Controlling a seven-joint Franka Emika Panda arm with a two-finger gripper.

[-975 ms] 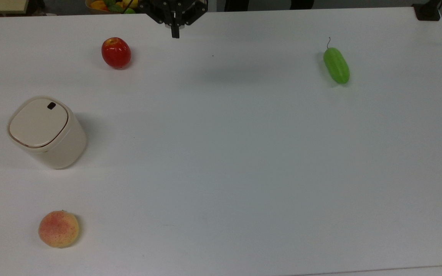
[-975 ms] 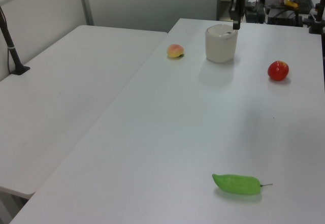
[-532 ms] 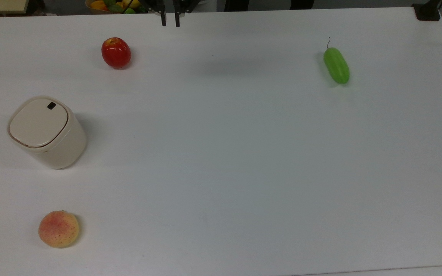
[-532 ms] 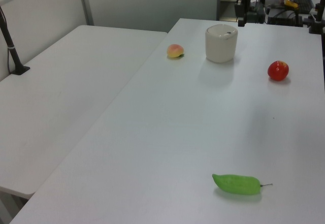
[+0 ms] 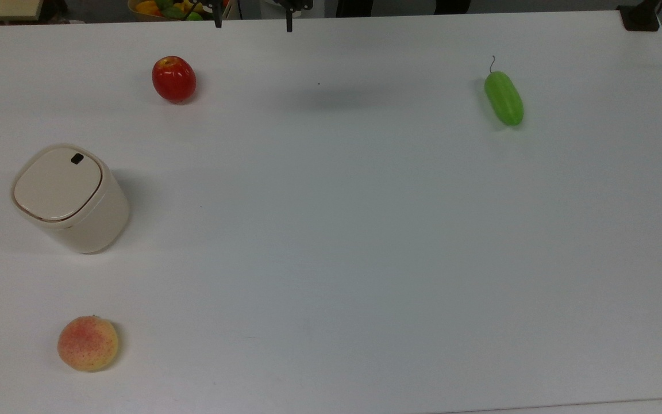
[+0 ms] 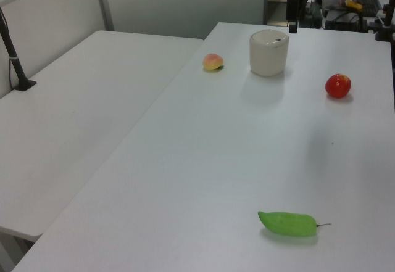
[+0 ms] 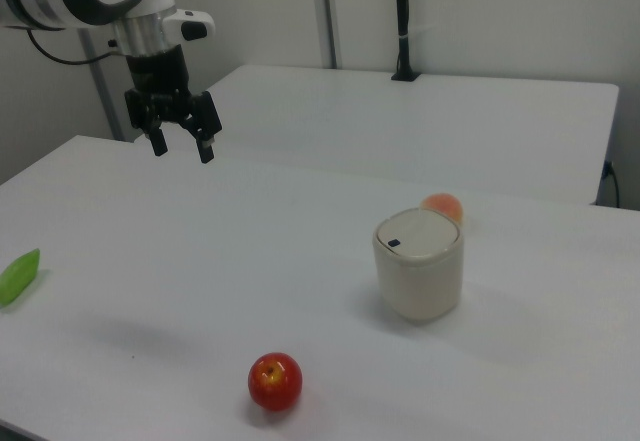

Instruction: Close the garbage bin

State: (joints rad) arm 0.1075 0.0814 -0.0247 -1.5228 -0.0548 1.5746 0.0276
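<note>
No text, label, brand or number can be read; the garbage bin (image 5: 70,197) lid bears only a small black mark.

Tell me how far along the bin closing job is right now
Done: the bin looks closed, its lid lying flat on the tub in the top view and right view. In hand: nothing; the gripper hangs open and empty above the table, well apart from the bin. Left: seemingly nothing on the bin. The apple, peach and cucumber lie apart from it.

Open table (image 5: 331,241) surrounds the garbage bin (image 5: 69,198); apple (image 5: 174,79) and peach (image 5: 88,343) lie well apart from it.
</note>
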